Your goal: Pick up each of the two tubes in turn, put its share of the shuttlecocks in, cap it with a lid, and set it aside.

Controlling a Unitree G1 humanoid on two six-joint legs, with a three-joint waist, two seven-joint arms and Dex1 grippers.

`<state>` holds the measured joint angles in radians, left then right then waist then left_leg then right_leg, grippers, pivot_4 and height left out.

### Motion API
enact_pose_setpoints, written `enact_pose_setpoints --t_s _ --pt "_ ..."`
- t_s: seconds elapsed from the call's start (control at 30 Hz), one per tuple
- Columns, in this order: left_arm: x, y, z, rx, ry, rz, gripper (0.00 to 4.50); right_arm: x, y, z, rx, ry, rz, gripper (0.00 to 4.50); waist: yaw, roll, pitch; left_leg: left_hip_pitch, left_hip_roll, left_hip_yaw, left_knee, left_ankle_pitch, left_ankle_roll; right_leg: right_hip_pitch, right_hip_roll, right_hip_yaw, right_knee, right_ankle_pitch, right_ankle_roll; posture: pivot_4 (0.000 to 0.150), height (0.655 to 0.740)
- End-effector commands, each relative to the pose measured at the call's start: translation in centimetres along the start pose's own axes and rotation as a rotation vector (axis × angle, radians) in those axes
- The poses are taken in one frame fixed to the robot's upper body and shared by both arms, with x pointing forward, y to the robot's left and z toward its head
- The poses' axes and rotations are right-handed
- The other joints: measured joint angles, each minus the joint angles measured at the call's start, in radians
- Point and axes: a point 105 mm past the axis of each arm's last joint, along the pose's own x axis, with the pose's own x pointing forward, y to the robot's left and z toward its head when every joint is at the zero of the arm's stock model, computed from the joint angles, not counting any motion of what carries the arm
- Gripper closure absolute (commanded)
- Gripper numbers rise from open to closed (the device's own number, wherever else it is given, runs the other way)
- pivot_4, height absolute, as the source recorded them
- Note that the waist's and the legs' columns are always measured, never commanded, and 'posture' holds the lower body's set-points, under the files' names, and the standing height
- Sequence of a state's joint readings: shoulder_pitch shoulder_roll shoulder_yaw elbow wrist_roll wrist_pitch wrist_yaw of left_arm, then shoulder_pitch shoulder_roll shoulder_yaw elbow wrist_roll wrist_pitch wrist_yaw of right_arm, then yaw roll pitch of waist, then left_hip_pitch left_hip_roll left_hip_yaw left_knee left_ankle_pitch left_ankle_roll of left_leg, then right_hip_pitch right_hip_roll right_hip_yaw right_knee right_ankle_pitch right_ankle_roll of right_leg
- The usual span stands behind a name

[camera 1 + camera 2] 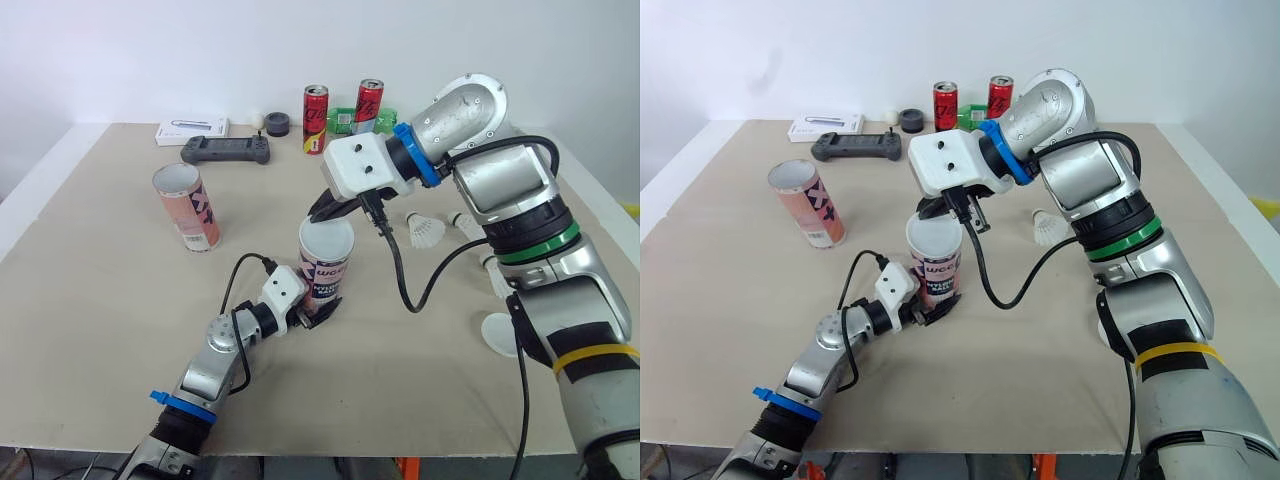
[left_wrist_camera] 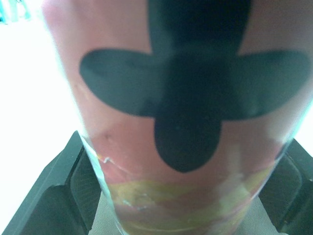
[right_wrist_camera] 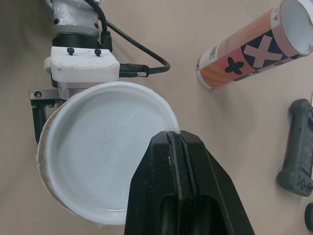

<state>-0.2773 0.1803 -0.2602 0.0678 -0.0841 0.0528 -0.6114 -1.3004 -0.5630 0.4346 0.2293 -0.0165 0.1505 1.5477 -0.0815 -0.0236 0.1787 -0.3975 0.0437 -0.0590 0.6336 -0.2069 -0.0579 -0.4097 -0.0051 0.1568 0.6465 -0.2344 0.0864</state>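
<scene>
Left eye view, items listed from your left to your right on the beige surface [image 1: 90, 300]:

1. Pink cardboard tube with a black-and-white cross print [image 1: 186, 207]. It stands on its base at the far left with its mouth open, well apart from both arms.
2. Back row, along the far edge: flat white box [image 1: 192, 130], black handheld game controller [image 1: 227, 150], small white ball [image 1: 257, 119], black round cap [image 1: 276, 124], two red drink cans [image 1: 315, 118] with a green packet [image 1: 345, 120] between them.
3. Left tool [image 1: 318, 312]. You have it clenched on the lower part of item 4. In the left wrist view its two black fingers [image 2: 63, 196] press the tube wall from either side.
4. Held pink printed tube [image 1: 325, 265]. It is upright at the centre of the surface, with its base at the left tool.
5. White plastic lid [image 3: 105, 152]. It sits across the mouth of the held tube.
6. Right tool [image 3: 177, 134]. It is above the held tube with its fingers pressed together, pinching the lid's rim.
7. White feather shuttlecock [image 1: 425, 232]. It lies on the surface just right of the held tube, and two more shuttlecocks [image 1: 470, 225] lie partly behind the right forearm.
8. Spare white round lid [image 1: 497, 333]. It lies flat, near the right arm.
</scene>
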Motion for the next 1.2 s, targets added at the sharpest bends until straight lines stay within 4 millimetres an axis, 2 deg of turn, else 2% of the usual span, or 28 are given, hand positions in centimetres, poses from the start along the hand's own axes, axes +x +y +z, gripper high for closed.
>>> enact_pose_setpoints --t_s 0.03,1.2 --pt "-0.2 -0.7 -2.2 -0.028 0.088 -0.010 0.52 -0.1 0.6 0.3 -0.046 0.025 0.036 4.45 0.000 0.000 0.000 0.000 0.000 0.000 0.000 0.000 0.000 0.000 0.000 0.000 0.000 0.000 0.000 0.150 0.7400" --pt "-0.2 -0.9 -2.2 -0.035 0.085 -0.008 0.52 0.9 1.8 -0.4 -0.087 0.076 0.105 4.45 0.003 0.000 0.000 0.000 0.000 0.000 0.000 -0.001 -0.002 0.000 0.000 0.000 0.000 -0.003 0.000 0.150 0.7400"
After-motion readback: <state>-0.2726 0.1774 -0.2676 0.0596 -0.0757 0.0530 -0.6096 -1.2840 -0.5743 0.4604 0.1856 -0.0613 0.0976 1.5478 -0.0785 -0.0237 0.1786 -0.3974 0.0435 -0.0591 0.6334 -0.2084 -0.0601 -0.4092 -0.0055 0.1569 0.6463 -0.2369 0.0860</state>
